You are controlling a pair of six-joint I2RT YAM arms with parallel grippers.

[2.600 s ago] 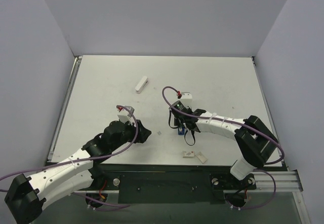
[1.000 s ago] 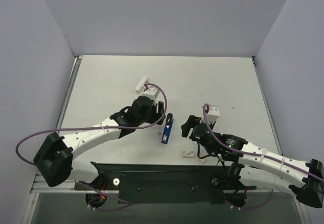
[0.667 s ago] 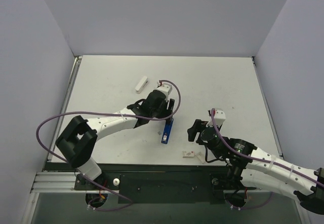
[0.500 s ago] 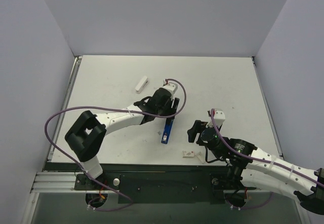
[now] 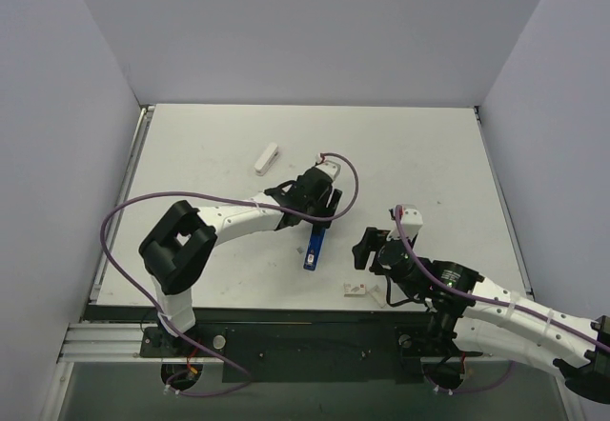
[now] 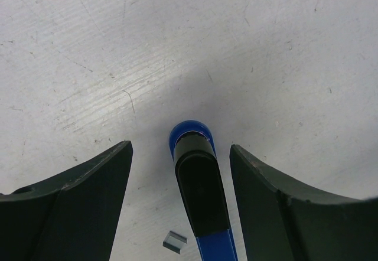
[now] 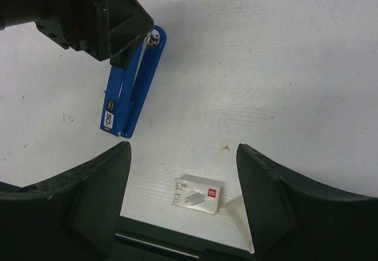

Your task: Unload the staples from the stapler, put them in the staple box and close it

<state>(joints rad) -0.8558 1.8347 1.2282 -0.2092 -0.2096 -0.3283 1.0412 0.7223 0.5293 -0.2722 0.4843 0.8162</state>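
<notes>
The blue stapler (image 5: 313, 248) lies on the white table, its black-capped far end (image 6: 199, 184) between my left gripper's open fingers. My left gripper (image 5: 323, 219) (image 6: 180, 149) straddles that end without touching it. One tiny silvery staple strip (image 6: 175, 241) lies on the table just left of the stapler. My right gripper (image 5: 365, 250) (image 7: 183, 147) is open and empty, to the right of the stapler and apart from it. The stapler also shows in the right wrist view (image 7: 131, 90), with the left gripper's black body (image 7: 88, 19) above its far end.
A small staple box (image 5: 355, 290) (image 7: 199, 193) with a loose pale flap (image 7: 236, 211) lies near the front edge, below my right gripper. A white stapler (image 5: 267, 158) lies at the back left. The black base rail (image 5: 315, 340) runs along the near edge.
My right gripper let go of the stapler and drew back to the near right. My left arm swung across from the near left, and its open fingers now sit around the stapler's far end.
</notes>
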